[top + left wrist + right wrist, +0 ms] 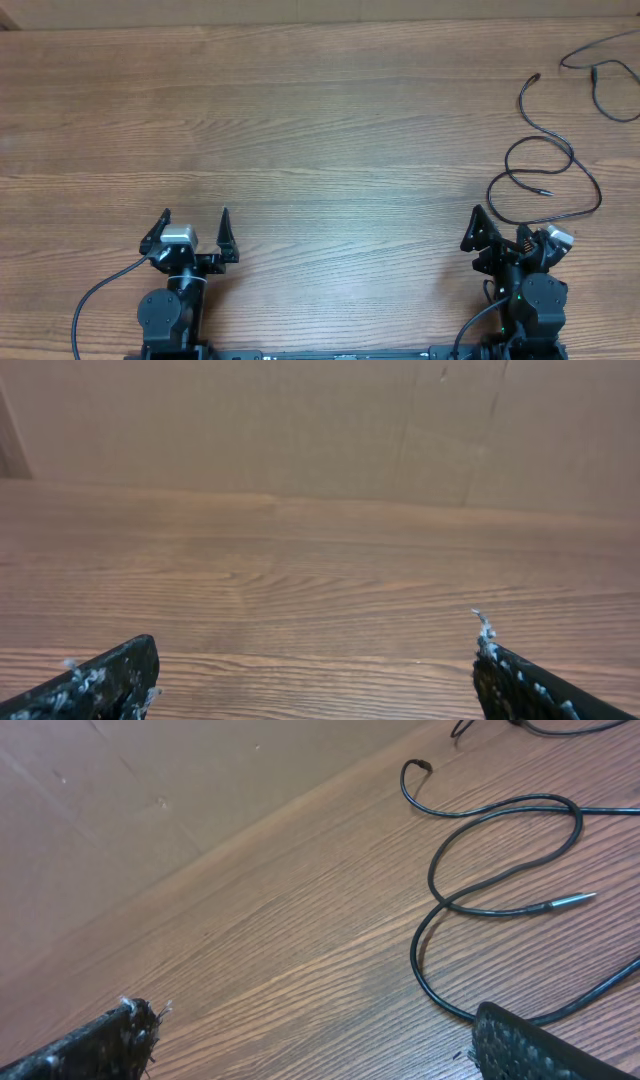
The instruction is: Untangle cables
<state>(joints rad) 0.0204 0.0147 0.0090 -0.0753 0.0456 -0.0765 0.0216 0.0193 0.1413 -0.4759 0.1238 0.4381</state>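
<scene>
Two thin black cables lie loose on the right side of the wooden table (320,130). One cable (570,150) winds in open loops just ahead of my right gripper (512,226); its plug tip (585,898) shows in the right wrist view. The nearest bend of that cable (414,950) runs up to my right-hand finger (530,1045). A second cable (598,100) curls at the far right corner, apart from the first. My right gripper (310,1020) is open and holds nothing. My left gripper (195,225) stands open over bare wood, far from both cables, its jaws (315,660) wide apart.
A brown cardboard wall (300,420) stands along the table's far edge. Thicker black cords (95,300) trail from the grippers at the near edge.
</scene>
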